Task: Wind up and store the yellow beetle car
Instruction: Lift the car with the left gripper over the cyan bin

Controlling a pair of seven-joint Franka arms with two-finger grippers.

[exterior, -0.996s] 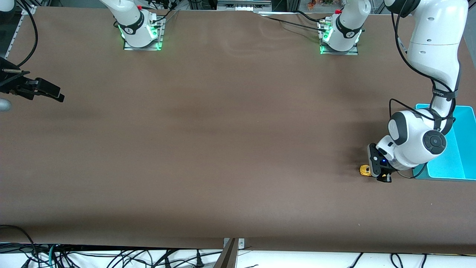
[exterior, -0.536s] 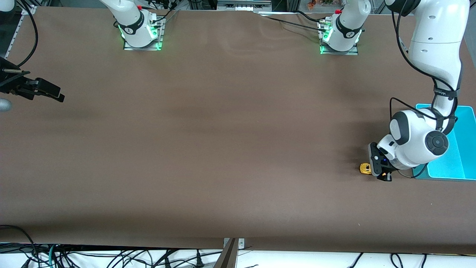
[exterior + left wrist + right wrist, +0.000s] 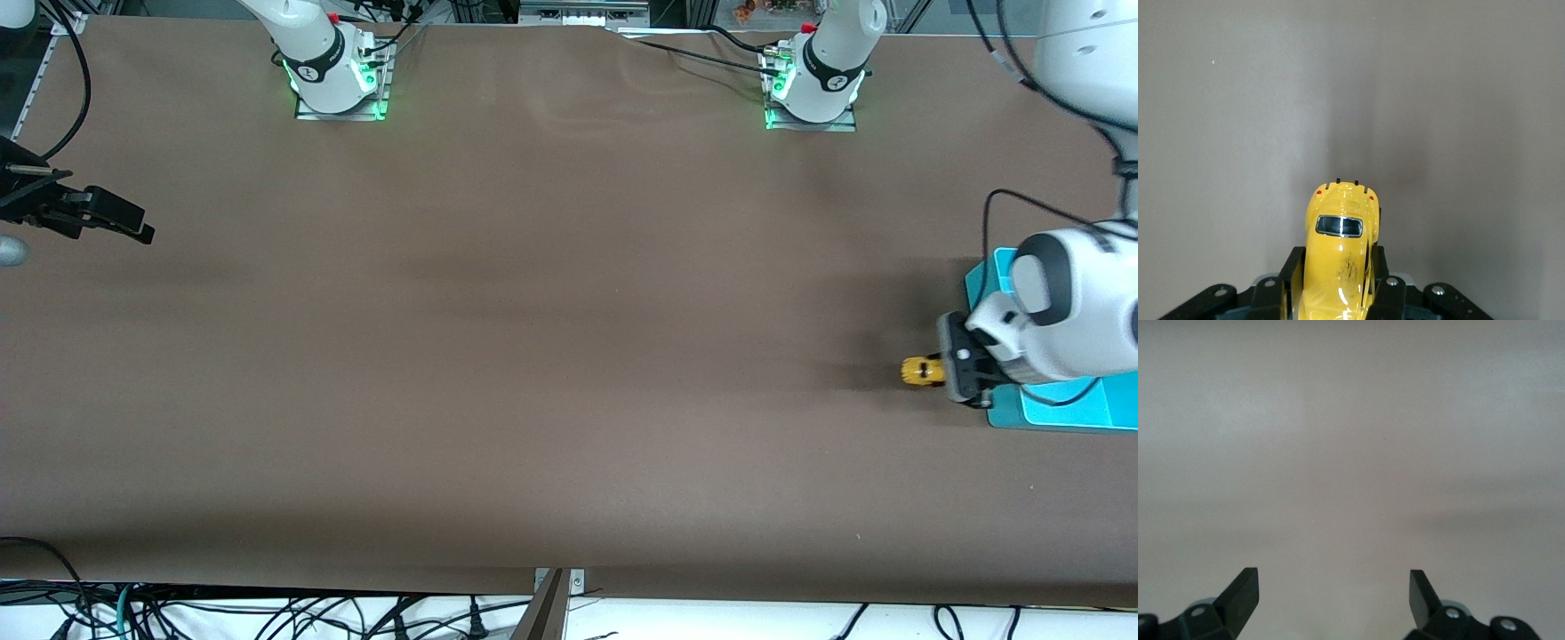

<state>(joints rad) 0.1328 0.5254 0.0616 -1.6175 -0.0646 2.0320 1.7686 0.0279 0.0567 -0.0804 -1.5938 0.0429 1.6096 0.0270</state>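
The yellow beetle car (image 3: 1340,267) sits clamped by its flanks in the left gripper (image 3: 1338,293), apparently lifted just beside the teal bin (image 3: 1067,404). Being tiny, rigid and glossy, it is probably light but slippery, so gripping the sides across the body suits it. Well away from the bin, the right gripper (image 3: 1333,592) waits with fingers spread wide, holding nothing.

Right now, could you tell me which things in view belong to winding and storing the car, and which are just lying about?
Belongs to the job:
- yellow beetle car, clamped in the left gripper over the table
- turquoise tray, at the left arm's end of the table

Just there:
- right gripper, open, waiting at the right arm's end
- brown table
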